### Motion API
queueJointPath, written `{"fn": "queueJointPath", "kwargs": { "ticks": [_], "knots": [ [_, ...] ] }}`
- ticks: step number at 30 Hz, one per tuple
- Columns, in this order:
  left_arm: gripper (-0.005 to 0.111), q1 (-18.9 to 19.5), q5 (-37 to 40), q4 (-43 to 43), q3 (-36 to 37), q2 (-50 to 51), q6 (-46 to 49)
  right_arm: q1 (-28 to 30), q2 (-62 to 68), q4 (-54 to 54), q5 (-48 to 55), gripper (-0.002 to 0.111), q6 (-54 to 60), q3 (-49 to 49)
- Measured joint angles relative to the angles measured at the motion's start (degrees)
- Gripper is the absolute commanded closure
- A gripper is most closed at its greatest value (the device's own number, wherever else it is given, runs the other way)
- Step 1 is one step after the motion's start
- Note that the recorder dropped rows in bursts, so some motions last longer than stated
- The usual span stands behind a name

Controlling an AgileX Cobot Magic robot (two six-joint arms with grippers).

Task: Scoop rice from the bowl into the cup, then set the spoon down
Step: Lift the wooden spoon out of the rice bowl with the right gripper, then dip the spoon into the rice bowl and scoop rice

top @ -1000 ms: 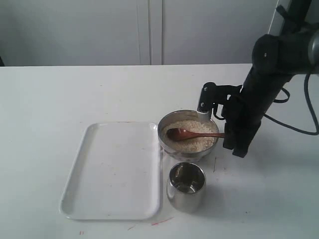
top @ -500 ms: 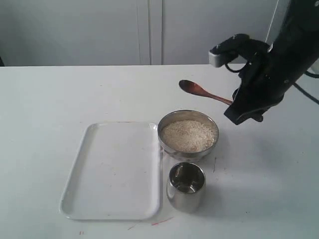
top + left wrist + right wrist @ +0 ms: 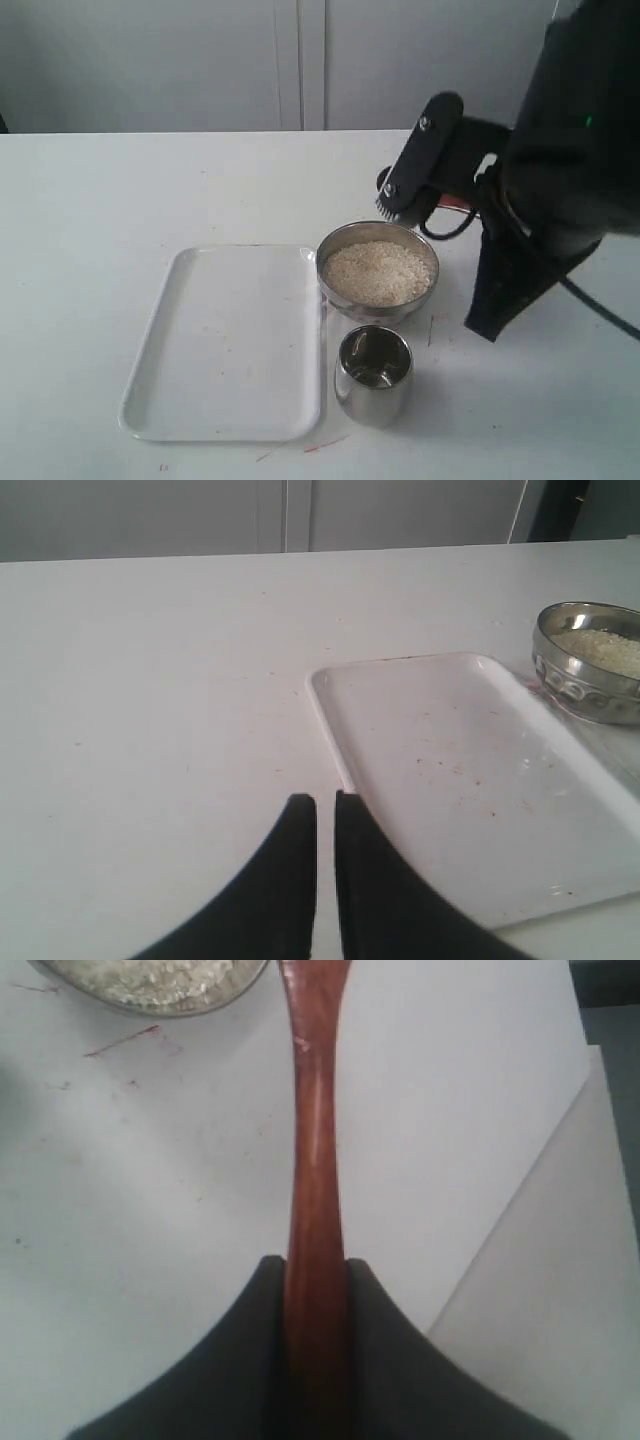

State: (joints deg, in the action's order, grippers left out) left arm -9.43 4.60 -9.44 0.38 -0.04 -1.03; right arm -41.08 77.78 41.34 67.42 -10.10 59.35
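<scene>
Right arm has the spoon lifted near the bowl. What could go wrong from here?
1. The right gripper pinches only the end of the spoon handle, so the spoon could twist and spill.
2. The cup is narrow and sits right next to the bowl; rice could miss it.
3. The arm blocks the exterior view of the spoon, making aiming harder.

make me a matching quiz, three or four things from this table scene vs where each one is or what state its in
Things:
1. dark reddish-brown wooden spoon
2. wide shiny steel bowl
3. small cylindrical steel cup
4. white rectangular plastic tray

States:
A. holds a heap of pale rice
B. lies flat with nothing on it
C. clamped by its handle in the right gripper
D. stands upright beside the tray's corner

Pairs: 1-C, 2-A, 3-D, 4-B
</scene>
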Motion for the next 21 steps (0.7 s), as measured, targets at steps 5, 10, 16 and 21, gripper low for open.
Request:
{"fn": "queueJointPath", "kwargs": {
  "ticks": [5, 10, 16, 21],
  "knots": [
    [0.092, 0.0, 0.0, 0.0, 0.0, 0.0, 0.0, -0.2, 3.9, 12.6, -6.4, 0.108, -5.6, -9.9],
    [0.092, 0.0, 0.0, 0.0, 0.0, 0.0, 0.0, -0.2, 9.3, 21.6, -9.1, 0.108, -6.2, -11.9],
    [0.092, 0.0, 0.0, 0.0, 0.0, 0.0, 0.0, -0.2, 14.6, 29.7, -10.1, 0.108, -6.3, -11.8],
    [0.092, 0.0, 0.0, 0.0, 0.0, 0.0, 0.0, -0.2, 18.2, 33.5, -10.3, 0.108, -6.9, -11.8]
  ]
}}
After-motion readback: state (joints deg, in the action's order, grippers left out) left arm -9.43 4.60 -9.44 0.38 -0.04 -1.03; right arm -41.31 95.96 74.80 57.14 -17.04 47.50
